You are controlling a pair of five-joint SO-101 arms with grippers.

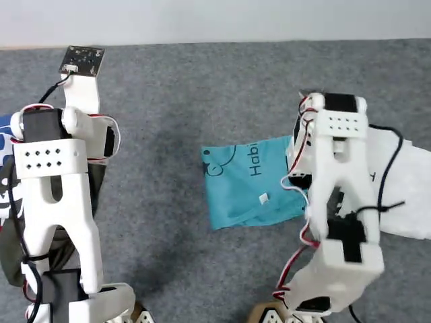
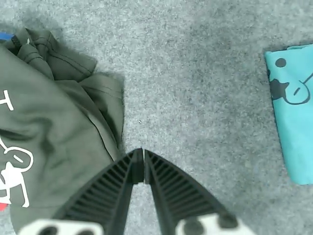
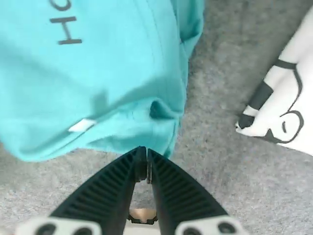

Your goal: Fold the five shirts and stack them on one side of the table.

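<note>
Where the teal shirt (image 1: 249, 185) ends, grey table (image 1: 168, 128) opens.

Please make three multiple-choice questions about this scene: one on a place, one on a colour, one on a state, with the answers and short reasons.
1. Where does the white shirt lie from the teal shirt?
A. on top of it
B. beside it, apart
C. under it

2. The table is:
A. brown
B. grey
C. white

3. The left gripper has its fingers:
A. wide open
B. shut on a shirt
C. shut, holding nothing

Answers: 1 B, bare table lies between them; 2 B, grey shows around the shirts; 3 C, they meet over bare table.
</note>
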